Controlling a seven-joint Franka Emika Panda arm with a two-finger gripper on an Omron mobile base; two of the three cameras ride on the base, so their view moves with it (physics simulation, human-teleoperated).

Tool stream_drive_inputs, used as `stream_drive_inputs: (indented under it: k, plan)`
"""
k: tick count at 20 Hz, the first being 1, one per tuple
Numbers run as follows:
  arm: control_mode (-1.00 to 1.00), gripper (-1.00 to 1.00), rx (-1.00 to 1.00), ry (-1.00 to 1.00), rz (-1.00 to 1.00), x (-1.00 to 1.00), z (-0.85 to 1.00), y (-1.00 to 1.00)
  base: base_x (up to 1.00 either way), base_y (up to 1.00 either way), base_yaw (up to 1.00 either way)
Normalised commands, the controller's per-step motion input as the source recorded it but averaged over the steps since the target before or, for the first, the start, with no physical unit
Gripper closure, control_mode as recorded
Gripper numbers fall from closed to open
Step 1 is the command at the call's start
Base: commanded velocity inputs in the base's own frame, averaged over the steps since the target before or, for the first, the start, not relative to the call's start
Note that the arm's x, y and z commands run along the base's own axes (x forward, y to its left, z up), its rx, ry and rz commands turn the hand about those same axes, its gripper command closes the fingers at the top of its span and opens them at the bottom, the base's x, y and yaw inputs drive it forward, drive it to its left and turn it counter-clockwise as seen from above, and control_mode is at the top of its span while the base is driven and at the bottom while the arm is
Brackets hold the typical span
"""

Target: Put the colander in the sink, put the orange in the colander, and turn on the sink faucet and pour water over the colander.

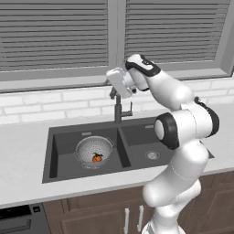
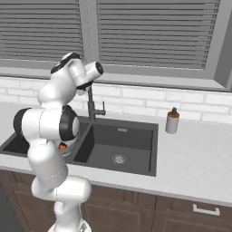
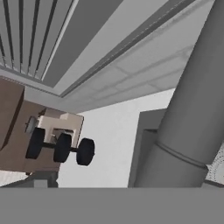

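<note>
One gripper (image 1: 114, 93) sits up at the top of the sink faucet (image 1: 118, 110), and you cannot tell whether its fingers are parted or closed. Your hand view puts the faucet's dark column right against the lens. Below, you see the colander (image 1: 93, 151) in the left basin of the sink (image 1: 137, 135), with the orange (image 1: 97, 158) inside it. A soap bottle (image 2: 171, 121) stands on the counter (image 2: 195, 158)
</note>
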Motion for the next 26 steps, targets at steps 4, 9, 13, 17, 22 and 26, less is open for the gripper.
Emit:
stream_drive_inputs:
  k: [4,9,13,17,22,26]
  plan:
    - [-1.0,-1.0,0.0,0.0,0.0,0.52,-0.14,1.0,0.0,0.0,0.0]
    - [-1.0,-1.0,0.0,0.01,0.0,0.4,-0.12,0.97,0.0,0.0,0.0]
    - [-1.0,-1.0,0.0,0.01,0.0,0.27,-0.07,0.78,0.0,0.0,0.0]
    - [-1.0,-1.0,0.0,0.0,0.0,0.0,0.0,0.36,0.0,0.0,0.0]
    - [-1.0,-1.0,0.0,0.0,-0.03,-0.6,0.19,-0.23,0.0,0.0,0.0]
    - [-1.0,-1.0,0.0,0.0,-0.08,-0.68,0.27,-0.64,0.0,0.0,0.0]
